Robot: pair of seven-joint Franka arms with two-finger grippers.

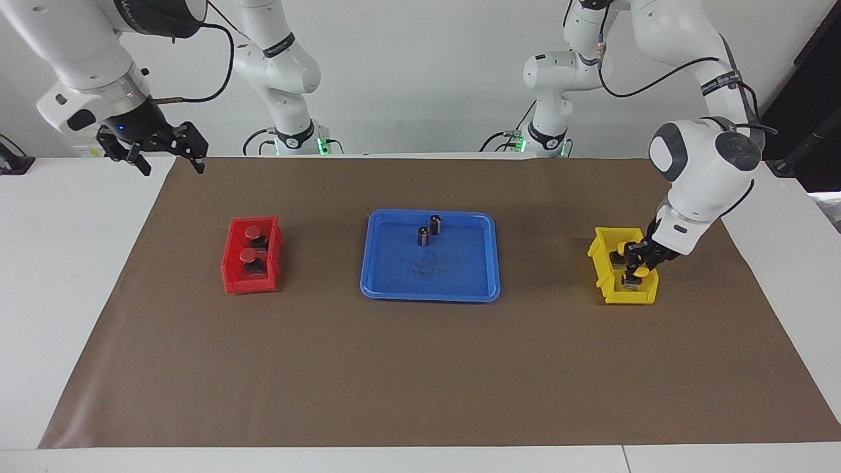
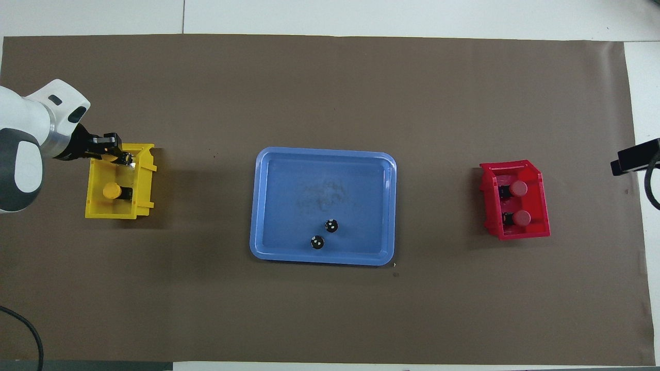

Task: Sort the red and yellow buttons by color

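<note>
We have the left gripper (image 1: 635, 268) down inside the small yellow plastic bin (image 1: 603, 279), its fingers closed on a yellow-capped push-button (image 1: 644, 265) on a black blocky base, which sits just above the bin's floor at the end farther from the robots. The other yellow-capped button (image 2: 110, 191) already rests in the same bin, at six o'clock from the held one in the overhead view. At the right arm's end of the tabletop (image 1: 52, 223), the two red-capped buttons (image 1: 252, 231) lie one beside the other in the small red plastic bin (image 1: 231, 276), so the red half looks done. The right gripper (image 1: 161, 152) hangs high over the brown mat's (image 1: 420, 368) edge, at about ten o'clock from the red bin in the facing view, its fingers spread open and empty; that arm waits. Between the bins the flat blue plastic tray (image 1: 374, 282) holds only two small dark capless cylinders (image 1: 428, 230), which we leave alone. To finish well, we judge we should lower until the black base rests on the floor, clear of the bin's wall and the first button, then open the fingers and lift straight up so the cap is not dragged out.
</note>
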